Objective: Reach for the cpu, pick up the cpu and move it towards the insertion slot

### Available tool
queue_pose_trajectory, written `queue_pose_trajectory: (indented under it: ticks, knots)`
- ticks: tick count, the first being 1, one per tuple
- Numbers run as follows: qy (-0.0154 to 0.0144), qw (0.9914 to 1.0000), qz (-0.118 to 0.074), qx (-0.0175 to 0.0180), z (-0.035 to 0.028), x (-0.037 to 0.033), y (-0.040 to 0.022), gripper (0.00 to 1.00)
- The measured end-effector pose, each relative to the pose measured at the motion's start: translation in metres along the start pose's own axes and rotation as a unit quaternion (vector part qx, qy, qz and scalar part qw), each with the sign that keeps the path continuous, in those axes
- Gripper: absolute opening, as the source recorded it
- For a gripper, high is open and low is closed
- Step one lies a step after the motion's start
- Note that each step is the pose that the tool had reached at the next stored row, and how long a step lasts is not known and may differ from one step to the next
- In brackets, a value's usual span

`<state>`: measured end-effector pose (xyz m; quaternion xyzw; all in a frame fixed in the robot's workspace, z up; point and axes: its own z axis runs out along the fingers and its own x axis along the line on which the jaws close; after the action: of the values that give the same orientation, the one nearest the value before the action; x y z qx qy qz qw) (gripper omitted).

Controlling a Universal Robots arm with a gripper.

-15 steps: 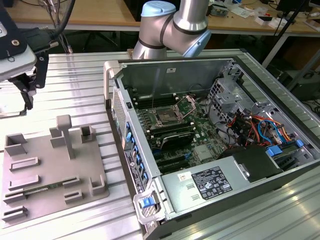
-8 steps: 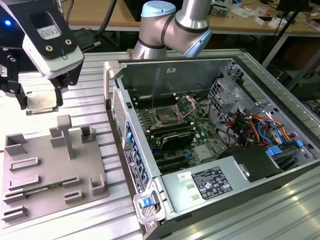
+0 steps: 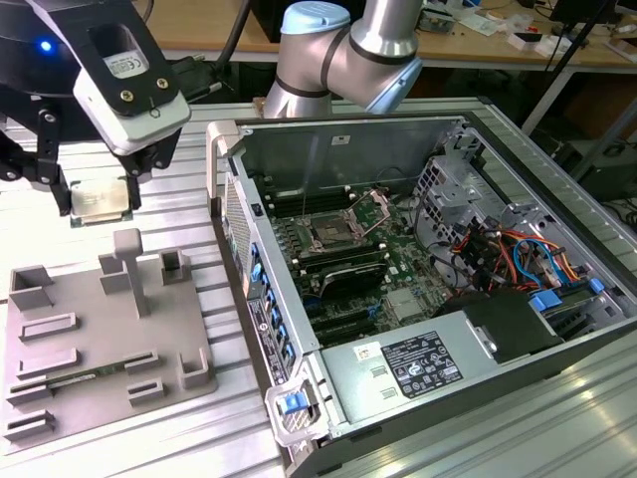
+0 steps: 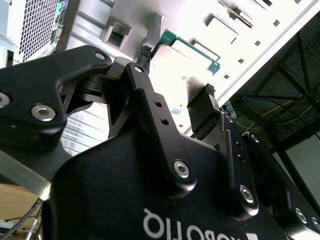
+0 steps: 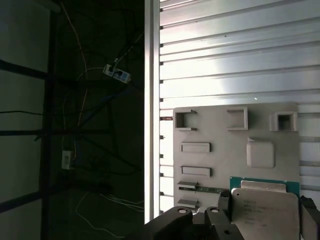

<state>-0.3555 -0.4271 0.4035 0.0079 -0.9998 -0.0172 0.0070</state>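
The cpu (image 3: 100,201), silvery on top with a thin green rim, sits pinched between the gripper (image 3: 99,205)'s two black fingers (image 5: 223,214), which press on its opposite edges. It is held at the exterior view's upper left, just past the far edge of the grey plate (image 3: 95,344). In the first wrist view the cpu (image 5: 267,210) overlaps that plate (image 5: 220,150)'s edge, and the plate's raised blocks and shallow recesses are bare but for a thin green memory stick. The slot (image 3: 331,235) is well apart from it, towards the exterior view's right, down on the green board inside the open case (image 3: 338,134). Its shiny frame surrounds a dark centre, and long black memory slots lie just beside it. A grey power box (image 3: 418,363) fills the near end of the case, and red and blue cables (image 3: 508,261) bunch near the drive bays. Plate and case both rest on a table (image 3: 557,423) of ribbed aluminium slats that catch the light in bright bands. The silver arm (image 3: 348,45) rises behind the case. Beyond it stand wooden benches (image 3: 199,25) cluttered with small parts. Off the table's edge, the first wrist view shows dark floor (image 5: 30,165) with loose wires trailing across it.
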Motion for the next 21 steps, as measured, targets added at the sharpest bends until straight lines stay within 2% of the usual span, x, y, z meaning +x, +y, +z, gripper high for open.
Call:
queue_pose_trajectory:
  ticks: [17,21]
  knots:
    - [0.0000,1.00000,0.000,0.0000,-0.0002,-0.0155,-0.0002,0.55]
    - [0.0002,1.00000,0.000,0.0000,-0.0003,-0.0209,-0.0003,0.55]
